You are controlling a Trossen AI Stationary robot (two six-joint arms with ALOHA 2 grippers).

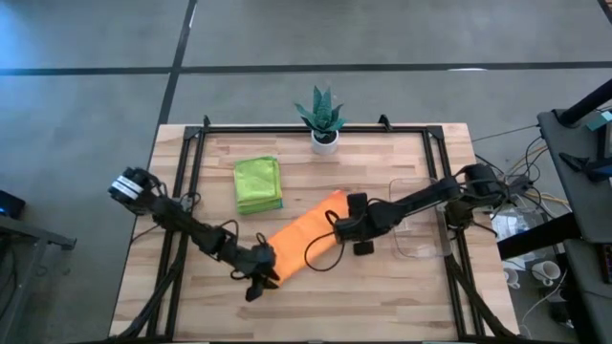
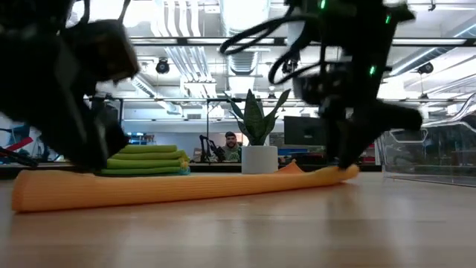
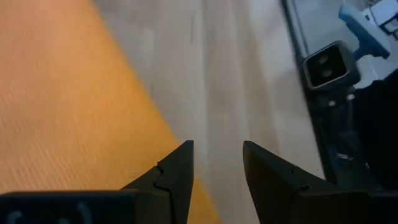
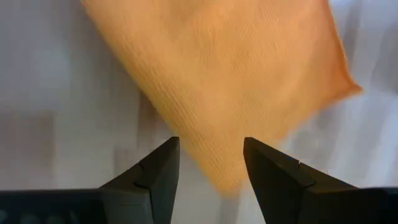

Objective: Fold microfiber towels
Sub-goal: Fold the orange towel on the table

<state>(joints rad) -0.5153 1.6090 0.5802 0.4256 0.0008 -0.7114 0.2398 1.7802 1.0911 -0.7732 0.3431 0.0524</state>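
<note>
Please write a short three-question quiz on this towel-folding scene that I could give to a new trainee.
1. True or false: the long folded orange microfiber towel lies on the wooden table between the two arms.
2. Where is the stack of folded lime green microfiber towels? A) inside the clear plastic tray; B) on the table, beside the small potted plant in a white pot; C) in the right end effector.
3. What do both end effectors have in common, the left end effector included?

Key
1. True.
2. B.
3. Each is open at one end of the orange towel, gripping nothing.
</note>
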